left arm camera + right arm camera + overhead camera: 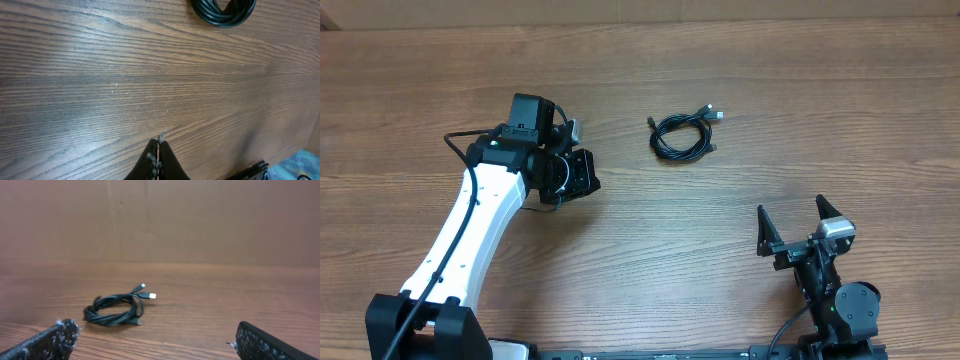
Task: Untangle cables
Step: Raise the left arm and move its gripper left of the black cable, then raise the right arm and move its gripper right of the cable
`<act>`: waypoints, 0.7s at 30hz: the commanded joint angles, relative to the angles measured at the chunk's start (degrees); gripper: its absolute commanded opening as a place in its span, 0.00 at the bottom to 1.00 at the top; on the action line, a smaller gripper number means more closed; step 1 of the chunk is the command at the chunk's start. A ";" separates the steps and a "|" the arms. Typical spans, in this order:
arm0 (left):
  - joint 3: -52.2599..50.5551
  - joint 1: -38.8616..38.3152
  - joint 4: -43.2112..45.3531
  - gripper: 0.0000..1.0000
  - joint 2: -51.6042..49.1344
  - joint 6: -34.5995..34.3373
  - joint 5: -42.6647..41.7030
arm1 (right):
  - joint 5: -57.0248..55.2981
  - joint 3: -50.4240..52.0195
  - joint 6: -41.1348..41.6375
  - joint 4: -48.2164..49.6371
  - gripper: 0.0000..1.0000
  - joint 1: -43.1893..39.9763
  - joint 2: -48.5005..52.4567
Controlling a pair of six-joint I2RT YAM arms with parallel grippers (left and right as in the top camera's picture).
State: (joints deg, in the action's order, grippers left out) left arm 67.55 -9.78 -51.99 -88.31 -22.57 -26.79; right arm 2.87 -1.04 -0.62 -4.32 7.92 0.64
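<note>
The cables (682, 135) lie coiled together in one small black bundle on the wooden table, with silver-tipped plug ends sticking out at its upper right. The bundle also shows at the top edge of the left wrist view (224, 11) and in the middle distance of the right wrist view (116, 310). My left gripper (582, 175) is shut and empty, to the left of the bundle and apart from it; its closed fingertips show in the left wrist view (159, 145). My right gripper (794, 222) is open and empty near the front right, well short of the bundle.
The wooden table (740, 60) extends all round the bundle. The white left arm (470, 240) reaches in from the front left. A brown wall backs the table in the right wrist view (160, 220).
</note>
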 commanded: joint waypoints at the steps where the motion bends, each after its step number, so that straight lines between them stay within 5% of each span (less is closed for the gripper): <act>1: 1.18 -0.39 0.17 0.04 -0.46 -0.79 0.39 | 2.99 0.59 0.11 2.23 1.00 0.22 -0.48; 13: 1.18 -0.42 0.15 0.04 -0.46 -0.79 0.35 | 7.61 0.44 0.13 14.95 1.00 0.22 -0.48; 21: 1.18 -0.42 1.18 0.04 -0.46 -0.59 0.46 | 7.13 -12.50 0.13 0.79 1.00 0.11 1.49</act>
State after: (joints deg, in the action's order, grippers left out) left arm 67.55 -9.78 -51.18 -88.31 -22.59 -26.76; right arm 10.09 -6.63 -0.60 -2.72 7.92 1.30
